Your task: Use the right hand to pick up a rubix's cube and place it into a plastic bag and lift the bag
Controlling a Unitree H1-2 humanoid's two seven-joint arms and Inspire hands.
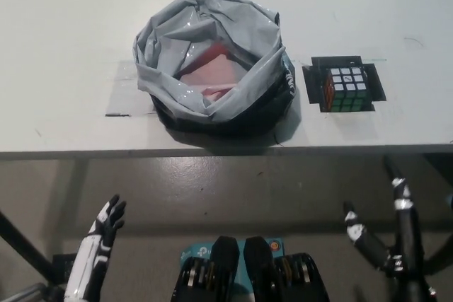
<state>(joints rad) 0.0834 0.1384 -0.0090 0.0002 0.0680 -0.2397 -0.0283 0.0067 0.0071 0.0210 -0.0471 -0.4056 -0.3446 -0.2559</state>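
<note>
A crinkled, glossy grey plastic bag [210,61] sits open-mouthed on the white table [64,19]; just right of it the rubix's cube [345,88] rests on black tape. Nearer than the bag, below the table's edge, the white left hand [99,242] and the black right hand [386,235] hang empty, fingers apart.

The table [71,33] fills the upper part of the view, its near edge running across the middle. On it, near that edge, the bag [212,61] sits open-mouthed at about the centre. The cube [345,88] rests at the bag's 3 o'clock, just beside it and not touching. Below the table edge, the left robot hand [99,245] hangs at 7 o'clock and the right robot hand [386,245] at 5 o'clock, both well apart from the bag and cube.
</note>
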